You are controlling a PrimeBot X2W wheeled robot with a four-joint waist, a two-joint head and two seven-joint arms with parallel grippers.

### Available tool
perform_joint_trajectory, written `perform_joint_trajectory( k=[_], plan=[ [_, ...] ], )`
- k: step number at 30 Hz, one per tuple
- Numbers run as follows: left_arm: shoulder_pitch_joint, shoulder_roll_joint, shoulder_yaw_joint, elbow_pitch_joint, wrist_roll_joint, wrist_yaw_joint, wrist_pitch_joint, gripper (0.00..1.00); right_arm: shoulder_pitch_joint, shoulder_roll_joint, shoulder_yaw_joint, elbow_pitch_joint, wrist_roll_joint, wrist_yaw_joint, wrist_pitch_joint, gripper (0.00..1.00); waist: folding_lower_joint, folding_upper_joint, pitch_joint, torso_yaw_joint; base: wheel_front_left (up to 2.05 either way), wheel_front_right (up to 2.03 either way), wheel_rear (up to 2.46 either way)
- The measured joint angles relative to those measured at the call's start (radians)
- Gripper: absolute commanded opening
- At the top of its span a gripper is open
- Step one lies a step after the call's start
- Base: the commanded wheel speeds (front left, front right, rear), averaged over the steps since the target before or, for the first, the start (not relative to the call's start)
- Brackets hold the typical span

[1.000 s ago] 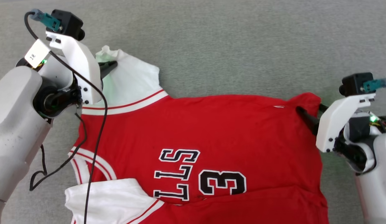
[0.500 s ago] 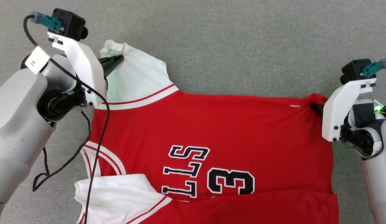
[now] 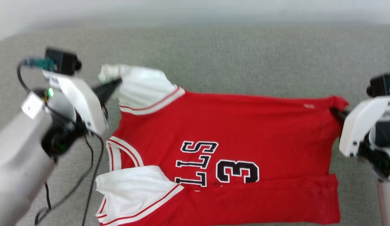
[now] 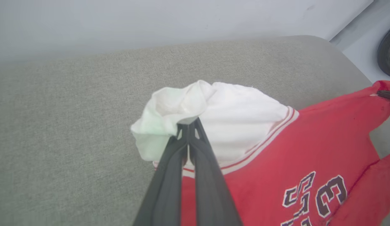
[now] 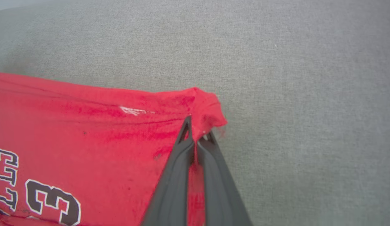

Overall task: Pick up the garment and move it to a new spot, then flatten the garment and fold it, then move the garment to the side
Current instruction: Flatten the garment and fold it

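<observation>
The garment (image 3: 232, 131), a red jersey with white sleeves and black lettering, lies spread on the grey cushioned surface (image 3: 232, 56), its near edge folded over. My left gripper (image 3: 117, 83) is shut on the far white sleeve (image 4: 232, 116), the fabric bunched at the fingertips (image 4: 188, 123). At the far right hem corner (image 5: 207, 103), my right gripper (image 3: 333, 110) is shut on the red cloth, pinched between the fingers (image 5: 195, 138). The far edge runs taut between the two grippers. A second white sleeve (image 3: 132, 185) lies folded at the near left.
A pale wall (image 3: 182, 9) rises behind the surface's far edge. In the left wrist view, the surface's rounded corner (image 4: 333, 47) gives way to light floor, with a dark round object (image 4: 388, 53) there. A black cable (image 3: 88, 175) hangs from my left arm.
The head camera has tilted, bringing the far wall into view. The left gripper keeps its hold, the right has closed on the red cloth, and both have carried the garment's far edge farther away, pulling it straighter.
</observation>
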Motion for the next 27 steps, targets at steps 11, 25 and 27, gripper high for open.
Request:
perform_joint_trajectory(
  k=[11, 25, 27],
  plan=[
    [0.364, 0.036, -0.04, -0.192, -0.07, 0.128, -0.091, 0.0, 0.281, 0.057, -0.061, -0.07, 0.013, 0.0, -0.009, 0.0, -0.0001, 0.0, -0.106, 0.055, 0.0, 0.0, 0.0],
    [0.555, -0.038, -0.071, -0.18, -0.128, 0.156, -0.184, 1.0, 0.485, 0.144, -0.134, -0.085, 0.05, 0.0, -0.1, 1.0, -0.0001, 0.0, -0.124, 0.084, 0.0, 0.0, 0.0],
    [0.555, -0.05, -0.064, -0.17, -0.122, 0.154, -0.216, 1.0, 0.502, 0.152, -0.134, -0.1, 0.055, 0.0, -0.132, 1.0, 0.0, 0.0, -0.128, 0.083, 0.0, 0.0, 0.0]
  ],
)
